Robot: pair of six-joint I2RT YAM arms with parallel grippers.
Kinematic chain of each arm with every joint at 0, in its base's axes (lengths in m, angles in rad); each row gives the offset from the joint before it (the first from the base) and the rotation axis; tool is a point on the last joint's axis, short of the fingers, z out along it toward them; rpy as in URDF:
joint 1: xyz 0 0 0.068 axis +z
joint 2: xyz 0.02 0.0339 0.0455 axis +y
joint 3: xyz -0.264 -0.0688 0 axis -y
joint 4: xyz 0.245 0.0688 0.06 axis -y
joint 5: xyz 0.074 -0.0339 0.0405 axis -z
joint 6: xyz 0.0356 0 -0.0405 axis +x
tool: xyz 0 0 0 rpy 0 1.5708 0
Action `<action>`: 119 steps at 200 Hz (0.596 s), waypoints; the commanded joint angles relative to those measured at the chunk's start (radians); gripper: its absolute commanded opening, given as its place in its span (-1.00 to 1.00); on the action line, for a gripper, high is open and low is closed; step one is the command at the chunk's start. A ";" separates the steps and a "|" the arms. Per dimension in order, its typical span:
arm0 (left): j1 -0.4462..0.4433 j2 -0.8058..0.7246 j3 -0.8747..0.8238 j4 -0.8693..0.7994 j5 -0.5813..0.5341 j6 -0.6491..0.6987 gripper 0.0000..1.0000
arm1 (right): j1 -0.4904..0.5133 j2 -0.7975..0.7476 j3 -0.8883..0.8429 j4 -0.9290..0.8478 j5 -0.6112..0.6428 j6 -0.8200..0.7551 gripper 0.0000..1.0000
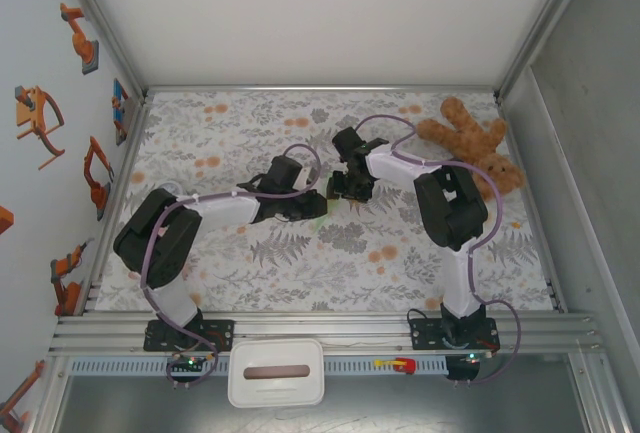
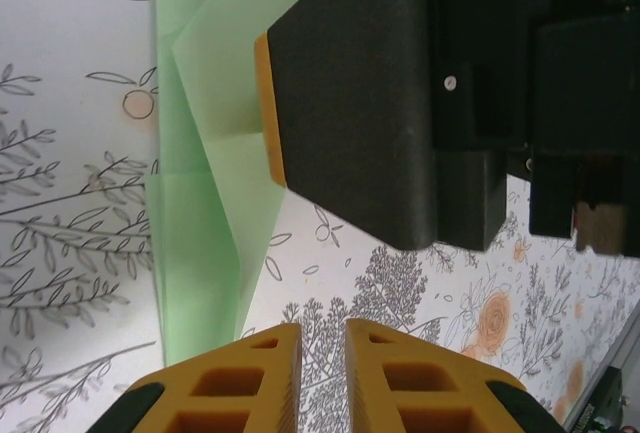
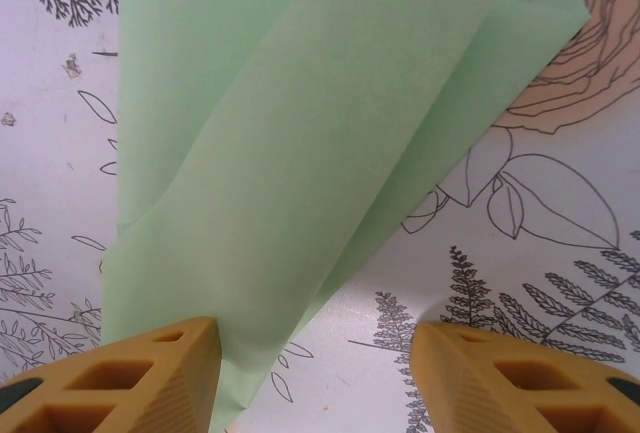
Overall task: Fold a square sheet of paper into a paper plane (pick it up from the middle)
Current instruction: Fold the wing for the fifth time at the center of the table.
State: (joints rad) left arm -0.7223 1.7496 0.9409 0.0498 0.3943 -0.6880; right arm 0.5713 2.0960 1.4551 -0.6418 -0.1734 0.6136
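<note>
Both arms meet mid-worktop [image 1: 250,263], left arm [image 1: 215,203] and right arm [image 1: 400,165] with their heads just beside each other.

Folded paper [image 3: 300,153]: pale mint green, lying on the floral worktop under the two heads. It has several overlapping layers and long diagonal creases, not yet a finished dart.

Right fingers [image 3: 130,383]: wide apart, gripping nothing.
- Right wrist view: the paper runs ahead of them and between them, narrowing to a tip low in the gap, right against the inner face of the finger on the view's left.
- That finger overlaps the paper's edge. Can't tell if it actually bears on it.
- The other finger sits over bare worktop, apart from the paper.

Left fingers [image 2: 230,383]: almost together, only a thin slit between them, and worktop pattern shows through the slit. Nothing is held.
- Left wrist view: the paper lies ahead and off to the view's left.
- Its long strip runs down to the outer side of the finger on that side and goes out of sight behind it. The slit itself is off the paper.
- One orange pad of the right fingers rests on the paper at the point of a triangular flap.

Brown teddy bear [image 1: 470,143] is at the far right corner, well apart. White tub [image 1: 277,373] sits on the front rail.
</note>
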 commanded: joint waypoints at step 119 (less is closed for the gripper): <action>0.011 0.082 0.027 0.013 0.005 -0.006 -0.61 | -0.001 0.205 -0.076 0.048 0.040 0.013 0.13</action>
State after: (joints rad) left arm -0.7238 1.8175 0.9539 0.0605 0.4072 -0.6952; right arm 0.5713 2.0998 1.4628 -0.6479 -0.1741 0.6212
